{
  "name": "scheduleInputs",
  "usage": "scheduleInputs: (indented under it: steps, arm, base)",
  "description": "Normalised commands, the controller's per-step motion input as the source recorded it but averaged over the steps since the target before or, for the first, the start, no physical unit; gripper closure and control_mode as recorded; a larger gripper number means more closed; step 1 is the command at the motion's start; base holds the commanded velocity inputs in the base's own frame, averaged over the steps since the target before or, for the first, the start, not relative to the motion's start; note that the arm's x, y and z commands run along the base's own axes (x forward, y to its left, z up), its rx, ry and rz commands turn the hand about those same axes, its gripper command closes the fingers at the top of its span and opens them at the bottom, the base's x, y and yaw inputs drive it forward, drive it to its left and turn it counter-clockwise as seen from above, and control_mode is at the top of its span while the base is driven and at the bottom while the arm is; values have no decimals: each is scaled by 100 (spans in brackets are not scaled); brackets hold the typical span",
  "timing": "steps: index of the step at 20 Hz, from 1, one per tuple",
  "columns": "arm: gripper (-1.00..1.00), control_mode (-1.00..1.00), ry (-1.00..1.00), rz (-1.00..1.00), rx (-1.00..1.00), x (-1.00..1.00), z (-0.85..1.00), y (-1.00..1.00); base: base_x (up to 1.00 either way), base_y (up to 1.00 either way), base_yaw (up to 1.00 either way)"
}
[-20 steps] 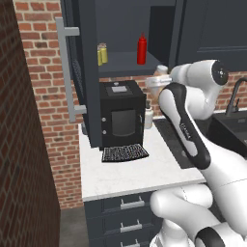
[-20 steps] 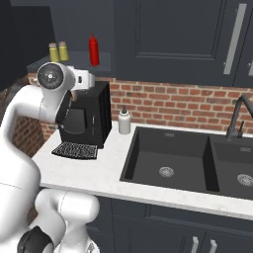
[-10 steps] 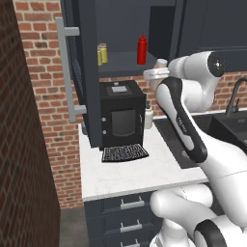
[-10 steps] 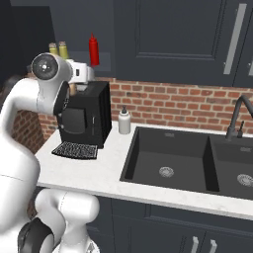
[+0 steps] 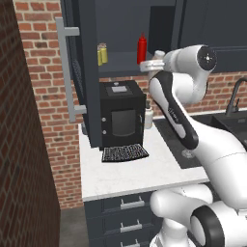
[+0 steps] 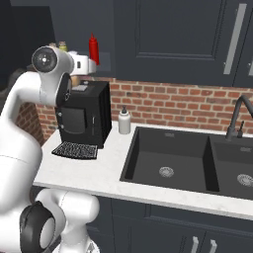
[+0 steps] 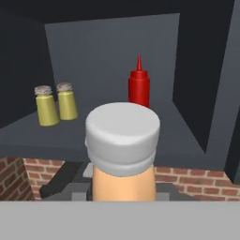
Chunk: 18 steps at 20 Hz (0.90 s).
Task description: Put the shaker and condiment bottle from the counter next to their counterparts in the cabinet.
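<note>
Cabinet door (image 5: 77,72): swung open at the far left, its long grey bar handle upright against the brick wall.
Cabinet (image 7: 112,56): dark, open-fronted, one shelf inside, mounted above the coffee machine.
Shakers: two yellow grey-capped shakers stand just beside each other on the left part of the shelf; the left shaker (image 7: 46,106) is nearer the shelf's front edge, the right shaker (image 7: 67,101) a little farther back. Which of the two is the olive one I cannot tell for sure.
Red bottle (image 7: 139,87): tall, slim, pointed nozzle, upright on the shelf right of the shakers, well apart from them.
Condiment bottle (image 7: 123,154): peach-orange body, whitish-grey cap, upright, held in the air in front of the shelf edge, below and slightly left of the red bottle in the hand view.
Pincer (image 5: 148,65): pressed onto the condiment bottle at shelf height, just right of the red bottle in the left base view.
Coffee machine (image 5: 120,116): black, on the surface under the cabinet.
Surface (image 5: 140,171): white marbled, over dark drawers.
Soap bottle (image 6: 124,120): pale, between coffee machine and sink.
Sink (image 6: 170,160): dark, at the right.
</note>
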Motion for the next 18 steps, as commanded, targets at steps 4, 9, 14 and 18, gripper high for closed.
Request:
scheduleInputs:
  steps: [4, 9, 14, 18]
  arm:
    - [100, -100, -7, -7, 0, 23, 6, 0]
    - [100, -100, -12, -7, 0, 6, 13, 0]
    - [100, -100, -1, 0, 0, 15, 16, 3]
    - [100, -100, 0, 0, 0, 22, 10, 4]
  base:
    - [0, 0, 0]
    - [0, 0, 0]
    - [0, 0, 0]
    - [0, 0, 0]
